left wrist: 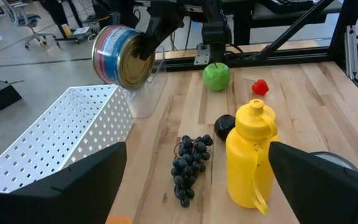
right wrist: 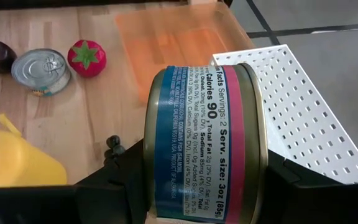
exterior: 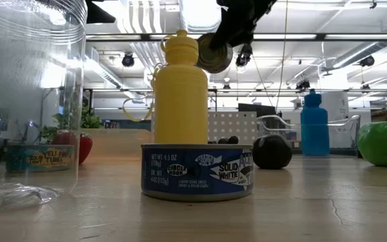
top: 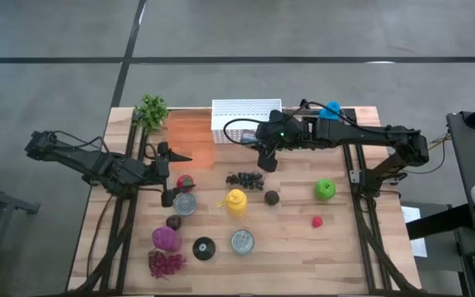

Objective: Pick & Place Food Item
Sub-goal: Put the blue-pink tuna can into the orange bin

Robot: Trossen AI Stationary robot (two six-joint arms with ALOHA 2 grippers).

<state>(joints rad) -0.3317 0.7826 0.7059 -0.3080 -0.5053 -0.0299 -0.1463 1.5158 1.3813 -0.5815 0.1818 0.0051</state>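
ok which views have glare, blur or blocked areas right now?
Low view: ceiling lights blow out behind the yellow bottle; a clear jar distorts that side of the frame. Left wrist view: the held can is slightly soft, while the grapes are sharp. Right wrist view: that can blocks the lower middle of the frame, with its label readable.

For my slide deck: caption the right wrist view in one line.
Right gripper holds a blue-and-pink can above the table, beside the white perforated basket.
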